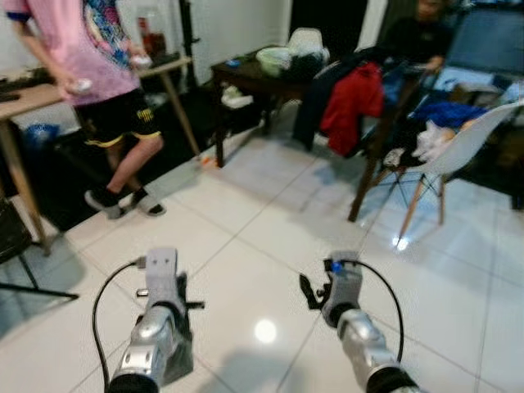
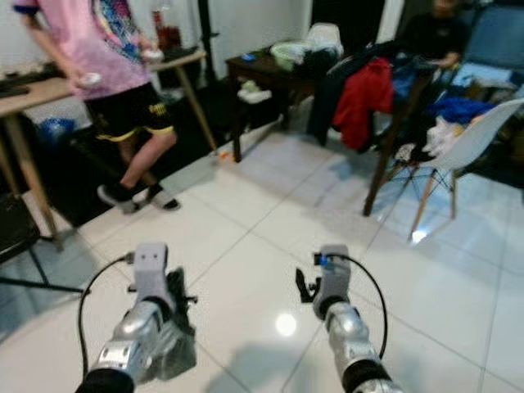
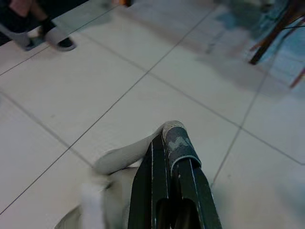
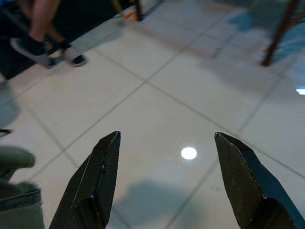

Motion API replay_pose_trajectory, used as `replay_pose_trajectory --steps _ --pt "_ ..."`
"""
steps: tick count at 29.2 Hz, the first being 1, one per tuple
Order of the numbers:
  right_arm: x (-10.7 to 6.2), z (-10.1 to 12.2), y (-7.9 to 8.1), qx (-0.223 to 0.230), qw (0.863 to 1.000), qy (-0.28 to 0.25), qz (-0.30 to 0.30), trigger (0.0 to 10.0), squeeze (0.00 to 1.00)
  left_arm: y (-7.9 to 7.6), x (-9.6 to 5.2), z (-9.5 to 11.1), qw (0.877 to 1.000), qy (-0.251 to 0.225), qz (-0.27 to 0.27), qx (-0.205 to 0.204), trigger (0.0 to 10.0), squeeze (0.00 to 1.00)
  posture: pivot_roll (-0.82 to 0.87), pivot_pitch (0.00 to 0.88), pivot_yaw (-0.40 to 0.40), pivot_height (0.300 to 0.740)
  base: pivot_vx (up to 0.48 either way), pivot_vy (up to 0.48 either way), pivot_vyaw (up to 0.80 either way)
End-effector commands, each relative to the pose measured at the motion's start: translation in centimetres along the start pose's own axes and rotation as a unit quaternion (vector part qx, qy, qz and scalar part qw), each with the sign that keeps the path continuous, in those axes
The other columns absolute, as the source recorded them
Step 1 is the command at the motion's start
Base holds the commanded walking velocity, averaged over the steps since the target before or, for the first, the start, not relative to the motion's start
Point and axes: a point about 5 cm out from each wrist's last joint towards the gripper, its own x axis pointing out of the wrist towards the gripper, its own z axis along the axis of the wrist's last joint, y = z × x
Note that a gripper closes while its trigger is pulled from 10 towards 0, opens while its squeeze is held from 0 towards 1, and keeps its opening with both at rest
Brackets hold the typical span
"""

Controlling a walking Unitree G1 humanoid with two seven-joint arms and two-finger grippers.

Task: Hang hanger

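Head views, left eye then right eye: we look down on a white tiled floor [image 1: 270, 221]. The left arm [image 1: 155, 327] enters at seven o'clock and the right arm [image 1: 356, 327] at five o'clock, both held out level over the tiles. At ten o'clock a person [image 1: 90, 57] in a pink shirt stands beside a wooden bench [image 1: 33, 94]. At twelve o'clock is a dark bench [image 1: 246, 78] carrying bowls. At one o'clock a red garment [image 1: 352, 98] hangs over a chair back. A white chair [image 1: 467, 143] stands at two o'clock. In the right eye view, grey cloth [image 2: 172, 348] hangs against the left arm.

Left wrist view: the left gripper [image 3: 167, 136] has its fingers pressed together. A pale curved piece, which we take to be the hanger [image 3: 126, 152], lies at their tips and seems to be pinched between them. The contact itself is blurred.

Right wrist view: the right gripper [image 4: 167, 136] has its fingers spread wide with nothing between them, above bare tiles. A grey bundle [image 4: 14, 191] shows at the picture's edge, on the left arm's side.
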Motion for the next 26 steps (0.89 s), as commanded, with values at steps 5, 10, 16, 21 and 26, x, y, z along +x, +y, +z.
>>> replay_pose_trajectory --steps 5,10,16,21,26 --pt "-0.1 -0.8 0.6 -0.002 1.0 0.017 0.016 10.0 0.0 0.2 -0.5 -0.3 1.0 -0.006 0.01 0.011 10.0 0.0 0.1 0.0 -0.046 0.74 0.0 0.0 -0.8" --pt "0.1 -0.7 0.9 0.0 1.0 0.016 0.021 10.0 0.0 0.5 -0.5 -0.2 1.0 -0.01 0.014 0.007 10.0 0.0 0.11 0.0 -0.05 0.74 0.0 0.0 -0.8" --pt "0.5 0.1 1.7 -0.01 0.998 0.007 0.053 10.0 0.0 0.5 -0.4 1.1 0.999 -0.04 0.023 0.017 10.0 0.0 0.09 0.0 -0.056 0.74 0.0 0.0 -0.8" --pt "0.6 0.3 2.1 -0.02 0.997 0.005 0.073 10.0 0.0 0.1 -0.4 1.8 0.998 -0.057 0.018 0.007 10.0 0.0 0.08 0.0 -0.061 0.74 0.0 0.0 -0.32" --pt "0.5 0.3 1.9 -0.037 0.996 0.0 0.079 10.0 0.0 -0.7 -0.3 2.5 0.997 -0.075 0.006 -0.005 10.0 0.0 0.05 0.0 -0.05 0.74 0.159 0.0 0.0"
